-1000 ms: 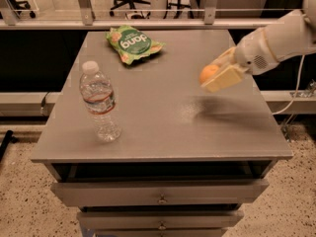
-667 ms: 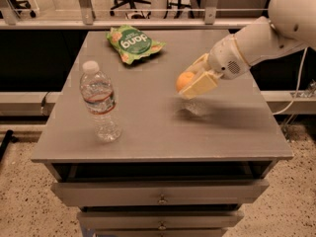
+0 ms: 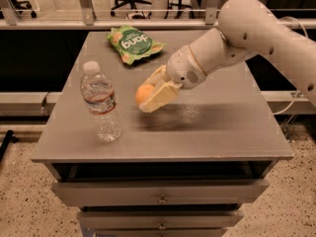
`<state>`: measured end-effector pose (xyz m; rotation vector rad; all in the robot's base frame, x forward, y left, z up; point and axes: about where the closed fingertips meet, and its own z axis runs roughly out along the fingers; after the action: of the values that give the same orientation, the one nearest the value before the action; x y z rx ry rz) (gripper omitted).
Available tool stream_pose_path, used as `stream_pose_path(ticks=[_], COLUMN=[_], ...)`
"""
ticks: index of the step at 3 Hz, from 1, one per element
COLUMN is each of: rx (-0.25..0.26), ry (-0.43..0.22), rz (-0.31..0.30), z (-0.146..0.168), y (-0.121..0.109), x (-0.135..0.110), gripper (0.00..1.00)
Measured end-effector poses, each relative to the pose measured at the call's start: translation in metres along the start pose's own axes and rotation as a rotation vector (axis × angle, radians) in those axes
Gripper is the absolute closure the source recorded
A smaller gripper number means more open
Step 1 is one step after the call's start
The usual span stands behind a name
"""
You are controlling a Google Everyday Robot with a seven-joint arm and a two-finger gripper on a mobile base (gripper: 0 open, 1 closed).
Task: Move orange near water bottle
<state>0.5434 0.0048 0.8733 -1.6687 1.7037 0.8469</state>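
Gripper (image 3: 148, 96) near the water bottle (image 3: 101, 102), fingers (image 3: 160, 97) clamped on the round orange (image 3: 143, 93), held above the counter (image 3: 222, 127), bottle upright, long axis vertical, cap up, green snack bag (image 3: 132, 43) beyond the bottle.

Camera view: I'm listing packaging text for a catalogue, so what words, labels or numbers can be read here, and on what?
"dong": white letters on the green snack bag, as far as they can be made out.
water bottle: red-and-white label band, print too small to read.
gripper, its fingers shut on the orange above the table, right of the bottle: no text seen.
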Motion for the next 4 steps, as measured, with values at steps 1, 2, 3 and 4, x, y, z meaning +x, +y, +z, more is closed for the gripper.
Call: stream_pose_path(ticks=[1, 2, 3, 4], rx=[-0.064, -0.103, -0.121, -0.142], ry=[-0.031, -0.041, -0.037, -0.027], rz=[-0.016, -0.020, -0.016, -0.007], z=[0.022, 0.034, 0.040, 0.049], y=[0.015, 0.023, 0.026, 0.025], x=[-0.018, -0.024, -0.020, -0.010], gripper=[1.00, 1.00, 0.98, 0.68])
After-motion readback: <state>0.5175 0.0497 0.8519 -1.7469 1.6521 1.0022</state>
